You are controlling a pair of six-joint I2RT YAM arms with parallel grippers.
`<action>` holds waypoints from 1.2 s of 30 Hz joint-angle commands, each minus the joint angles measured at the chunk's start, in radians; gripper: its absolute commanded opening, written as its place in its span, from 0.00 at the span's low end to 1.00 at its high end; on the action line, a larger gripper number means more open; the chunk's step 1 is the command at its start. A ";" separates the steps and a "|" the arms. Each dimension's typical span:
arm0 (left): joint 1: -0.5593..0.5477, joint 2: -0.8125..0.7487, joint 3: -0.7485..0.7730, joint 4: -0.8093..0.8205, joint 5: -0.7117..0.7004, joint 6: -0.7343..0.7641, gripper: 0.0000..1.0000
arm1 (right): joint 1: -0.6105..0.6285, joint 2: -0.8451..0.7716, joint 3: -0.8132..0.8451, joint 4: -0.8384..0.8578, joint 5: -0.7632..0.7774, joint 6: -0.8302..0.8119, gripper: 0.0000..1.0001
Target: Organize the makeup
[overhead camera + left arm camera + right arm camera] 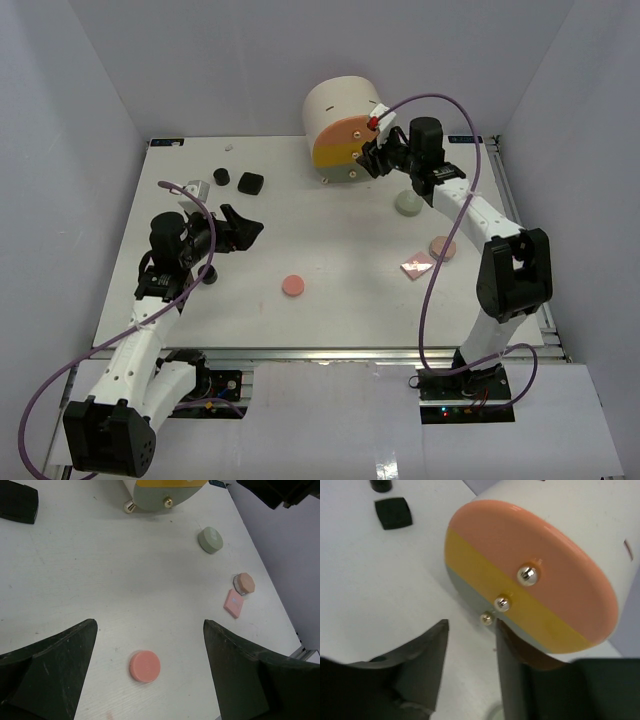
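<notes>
At 9 o'clock the left gripper [245, 228] hangs over the table [330, 240] with jaws wide apart and nothing in them. The makeup lies loose:
- A black jar [221, 177] and a black case [250, 183] are at 11 o'clock.
- The pink compact [294, 286] is near the middle, toward 6.

At 12 to 1 o'clock stands the box [340, 110], and the right gripper [470, 627] faces its front. Its jaws are partly apart and clamp nothing. The lowest knob [486, 618], which seems to belong to the grey drawer [150, 497], sits just past the gap, close to the right-hand finger. The green compact [407, 204] lies at 2 o'clock. The palette [417, 265] and the tan compact [442, 247] are side by side near 4.

The step looks like opening that drawer. To do it well:
- Shift the jaws sideways until the knob is centred.
- Ease forward so the pads pass behind its head.
- Close on the stem.
- Pull straight out along the drawer's line, slowly, since the box may slide
</notes>
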State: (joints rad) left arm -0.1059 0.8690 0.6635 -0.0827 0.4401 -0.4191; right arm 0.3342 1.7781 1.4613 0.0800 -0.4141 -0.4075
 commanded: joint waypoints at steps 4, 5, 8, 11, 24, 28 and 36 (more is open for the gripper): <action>0.003 -0.030 -0.014 0.015 0.004 0.005 0.98 | -0.037 -0.084 -0.253 0.298 0.076 0.473 0.76; 0.003 -0.031 -0.015 0.015 0.002 0.005 0.98 | -0.037 -0.071 -0.257 0.315 0.090 0.520 0.80; 0.003 -0.030 -0.015 0.014 -0.007 0.006 0.98 | -0.051 -0.006 -0.245 0.372 0.113 0.679 0.82; 0.003 -0.027 -0.015 0.011 -0.016 0.009 0.98 | -0.055 0.077 -0.195 0.427 0.126 0.809 0.81; 0.003 -0.011 -0.016 0.008 -0.032 0.016 0.98 | -0.055 0.370 0.100 0.410 0.145 1.046 0.62; 0.003 -0.007 -0.016 0.009 -0.034 0.016 0.98 | -0.055 0.393 0.146 0.397 0.141 1.079 0.57; 0.003 -0.007 -0.019 0.011 -0.031 0.014 0.98 | -0.054 0.388 0.133 0.379 0.158 1.096 0.34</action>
State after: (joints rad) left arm -0.1059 0.8689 0.6489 -0.0822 0.4140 -0.4152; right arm 0.2842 2.1727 1.5675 0.4163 -0.2926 0.6687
